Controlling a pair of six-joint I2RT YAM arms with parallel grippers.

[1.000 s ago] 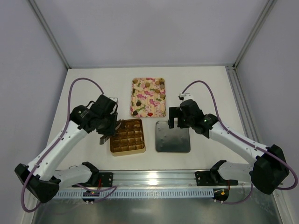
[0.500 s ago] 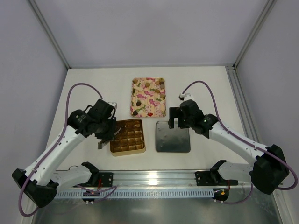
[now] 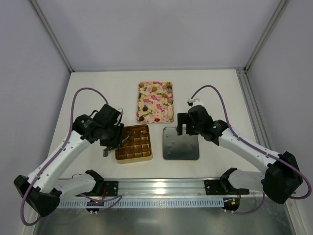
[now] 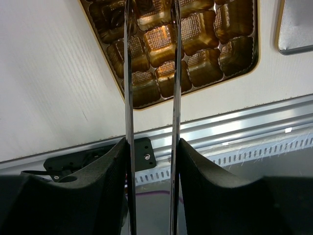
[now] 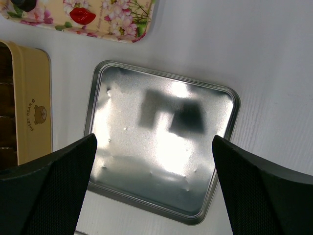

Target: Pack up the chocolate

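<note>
Starting from above, the chocolate (image 3: 134, 141) is found on the floral tray beyond the gold box (image 3: 133, 160), which lies just to the right of the left gripper (image 3: 110, 145). The box is square, so no long axis is offered. The left arm is much the nearer. The right gripper (image 3: 182, 129) is hung over the far edge of the upturned lid (image 3: 182, 147), which lies beside the box, with the floral tray (image 3: 155, 102) beyond both. Against the picture of a second ago, the left gripper is found shifted a little toward the arm bases along the box's left edge; the right arm, box, lid and tray are unchanged.

From the left wrist, tweezers (image 4: 128, 88) are seen clasped by the left gripper (image 4: 151, 147). The blades are held parallel and apart, with nothing between them, and are run out over a corner of the gold box (image 4: 256, 44). Their tips are cut off by the frame's top edge.

From the right wrist, the right gripper (image 5: 154, 142) is shown spread wide and empty above the lid (image 5: 161, 166). The gold box (image 5: 34, 98) is glimpsed at the left.
</note>
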